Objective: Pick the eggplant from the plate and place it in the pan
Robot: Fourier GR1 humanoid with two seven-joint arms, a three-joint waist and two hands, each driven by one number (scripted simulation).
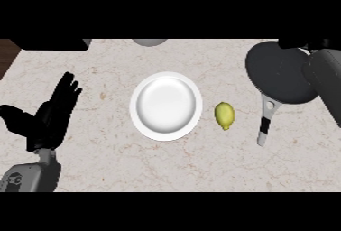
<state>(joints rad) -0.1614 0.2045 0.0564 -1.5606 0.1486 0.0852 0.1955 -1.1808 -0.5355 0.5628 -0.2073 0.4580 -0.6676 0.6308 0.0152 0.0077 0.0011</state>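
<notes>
From the head view, the white plate (166, 106) sits at the middle of the marble tabletop (106, 167), and it is bare: no eggplant lies on it, nor can I find one anywhere in sight. Just right of the plate, apart from its rim, lies a yellow lemon (224, 115), its long axis running toward and away from the robot. Farther right of the plate stands the dark pan (279, 72), its handle (265, 124) pointing back toward the robot. A grey forearm (326, 81) crosses the pan's right edge from the upper right corner; the right hand itself is beyond the view, so I cannot tell whether it holds anything. If the eggplant is anywhere, I would guess there, over the pan, but that stays hidden. Well left of the plate, the left hand (50, 119) rests with fingers straight and spread, holding nothing. The right arm is plainly the nearer one to the pan.
</notes>
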